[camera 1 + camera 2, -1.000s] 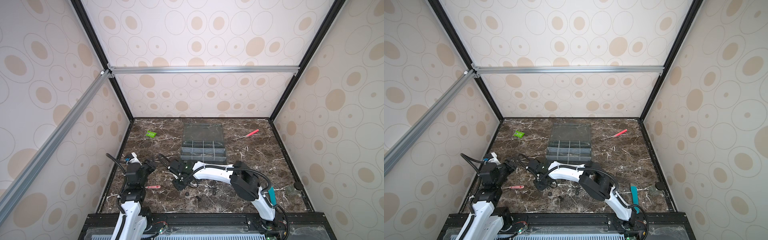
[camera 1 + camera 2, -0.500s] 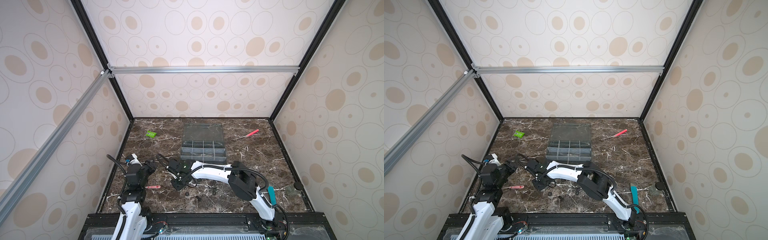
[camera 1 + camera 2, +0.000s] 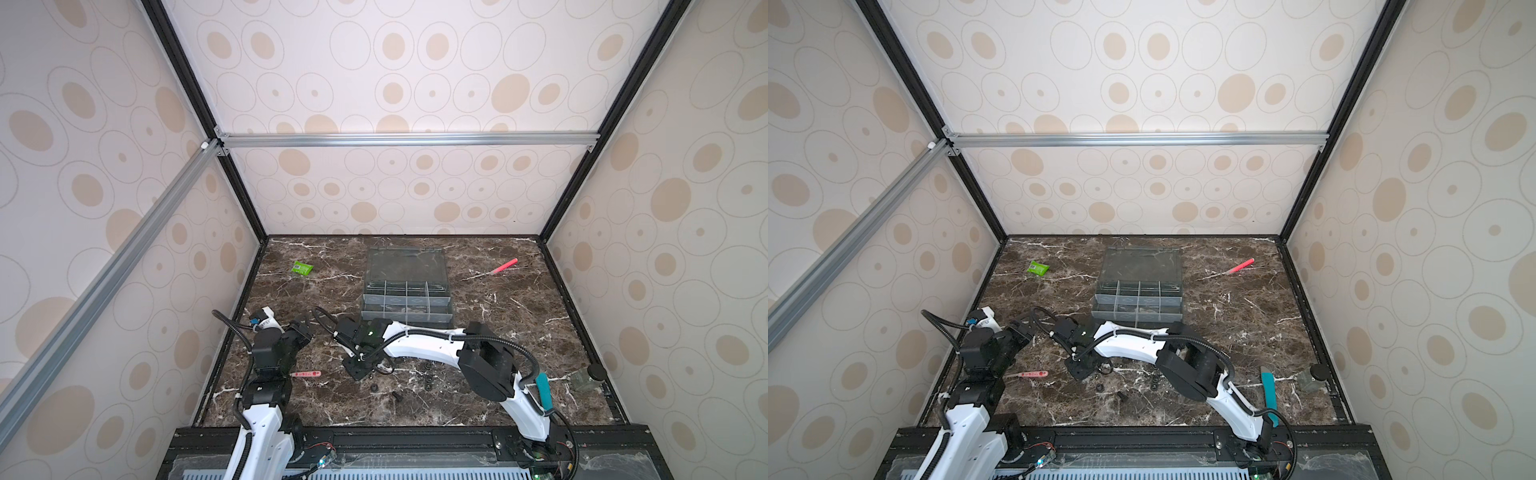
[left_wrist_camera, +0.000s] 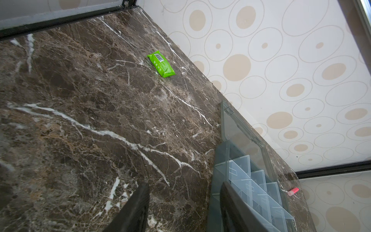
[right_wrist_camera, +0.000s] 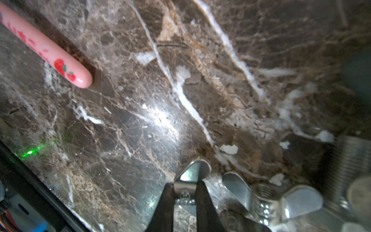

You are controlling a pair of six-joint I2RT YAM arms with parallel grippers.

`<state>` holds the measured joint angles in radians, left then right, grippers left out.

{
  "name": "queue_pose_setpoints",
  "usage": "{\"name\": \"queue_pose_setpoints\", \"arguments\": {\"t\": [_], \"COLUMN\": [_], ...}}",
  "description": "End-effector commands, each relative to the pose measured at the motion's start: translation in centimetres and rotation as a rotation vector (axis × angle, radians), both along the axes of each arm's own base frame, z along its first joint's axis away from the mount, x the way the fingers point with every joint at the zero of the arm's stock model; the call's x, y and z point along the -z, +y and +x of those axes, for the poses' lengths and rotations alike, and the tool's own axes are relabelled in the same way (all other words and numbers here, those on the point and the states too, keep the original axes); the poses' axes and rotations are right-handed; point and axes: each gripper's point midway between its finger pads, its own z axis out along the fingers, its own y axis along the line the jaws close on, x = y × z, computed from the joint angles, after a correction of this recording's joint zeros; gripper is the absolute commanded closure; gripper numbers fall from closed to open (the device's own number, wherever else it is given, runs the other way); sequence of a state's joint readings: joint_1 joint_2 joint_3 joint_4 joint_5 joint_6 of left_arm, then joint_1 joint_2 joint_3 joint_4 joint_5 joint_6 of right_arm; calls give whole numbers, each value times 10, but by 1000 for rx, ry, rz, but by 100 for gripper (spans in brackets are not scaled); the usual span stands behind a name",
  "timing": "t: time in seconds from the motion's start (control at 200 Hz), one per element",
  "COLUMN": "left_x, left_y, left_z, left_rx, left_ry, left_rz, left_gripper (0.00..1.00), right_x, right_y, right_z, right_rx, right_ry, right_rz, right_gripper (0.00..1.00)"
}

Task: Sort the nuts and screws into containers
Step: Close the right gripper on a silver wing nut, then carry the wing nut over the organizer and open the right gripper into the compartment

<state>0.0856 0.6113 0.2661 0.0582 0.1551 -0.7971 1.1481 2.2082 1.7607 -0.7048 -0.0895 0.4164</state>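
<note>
Grip check, right gripper: the right wrist view shows its two dark fingers pinched onto the middle body of a silver wing nut, down at the bench; lifted or resting, cannot tell. A second wing nut lies just beside it, and a blurred threaded screw sits at the frame edge. Both top views are too coarse for any of these. They show only the right gripper reaching across the middle, tip down, near small black nuts scattered on the bench well in front of the organizer box, whose lid lies open toward the back wall. A pink strawberry pen lies near that gripper.

Left gripper: fingers apart, nothing between them, over bare bench beside the box's clear-walled cells. Only the left wrist view resolves the barcode on the green packet.
</note>
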Motion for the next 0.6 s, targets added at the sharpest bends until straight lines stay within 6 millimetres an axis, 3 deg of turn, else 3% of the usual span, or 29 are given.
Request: {"name": "queue_pose_setpoints", "arguments": {"t": [0.0,0.175,0.35,0.445,0.595], "left_x": [-5,-5,-5,-3,1], "left_y": [1,-2,-4,-5,-8], "left_z": [0,1,1,2,2], "left_rx": [-7,5,15,21,33], "left_ry": [-23,-25,-27,-28,-23], "left_rz": [-19,-34,-42,-48,-65], "left_gripper": [44,44,44,44,44], "right_x": [-51,-87,-99,-98,-89], "right_y": [-8,-33,-76,-90,-96], "right_z": [27,76,122,135,139], "right_rx": [17,84,201,231,246], "right_ry": [-96,-199,-275,-290,-285], "right_rz": [68,93,35,10,-16], "right_gripper": [87,87,87,87,87]}}
